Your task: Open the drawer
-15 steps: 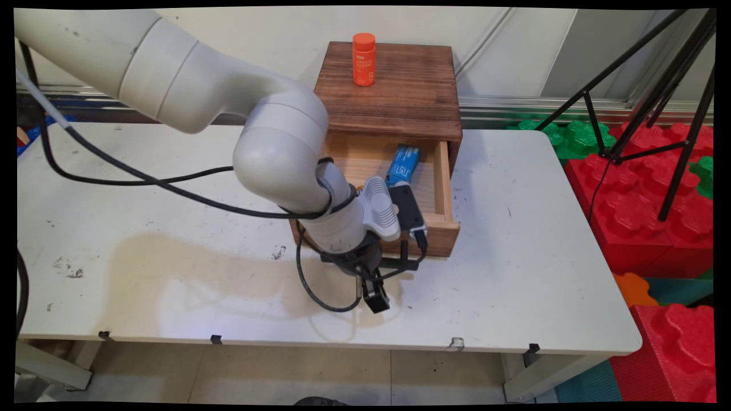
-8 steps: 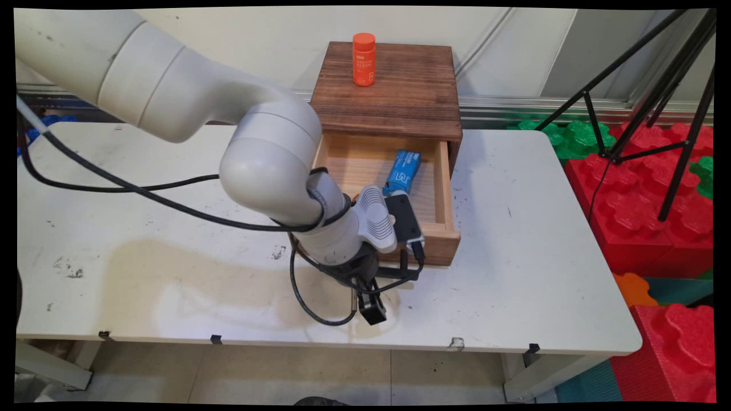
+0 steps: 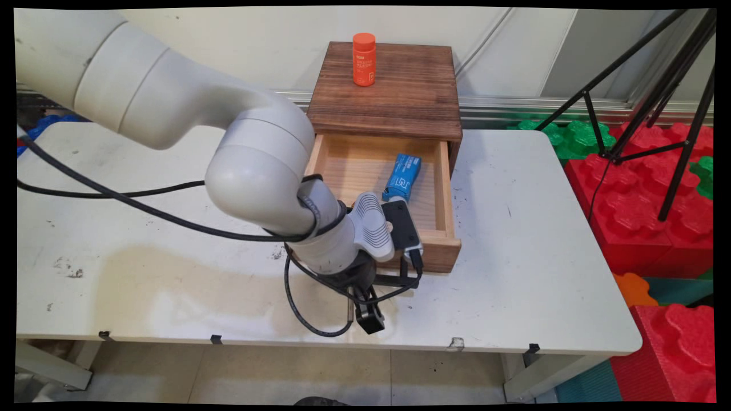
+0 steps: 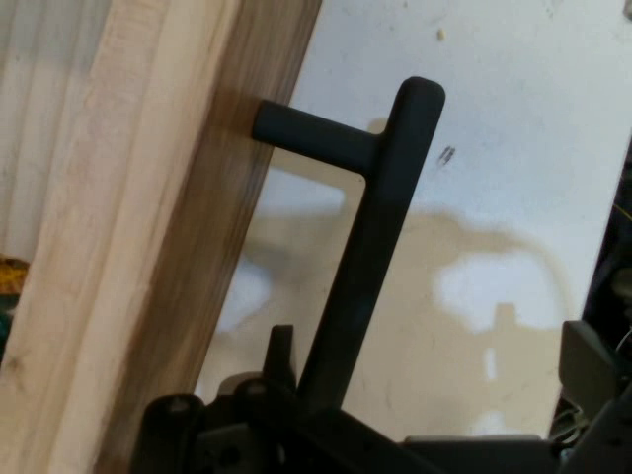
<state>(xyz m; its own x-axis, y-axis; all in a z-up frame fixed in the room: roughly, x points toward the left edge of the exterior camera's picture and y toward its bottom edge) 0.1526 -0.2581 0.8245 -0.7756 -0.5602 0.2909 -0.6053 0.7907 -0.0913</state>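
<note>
1. The black robot hand points down at the white surface, just in front of the open light wooden drawer.
2. The drawer's black bar handle runs right into the hand. I cannot tell if the hand is open or closed.
3. A small blue packet lies inside the drawer.
4. An orange bottle stands on top of the dark brown wooden box.

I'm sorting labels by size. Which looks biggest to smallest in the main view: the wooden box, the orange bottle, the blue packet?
1. wooden box
2. blue packet
3. orange bottle; close to the packet, and farther from the camera, so unsure.
</note>
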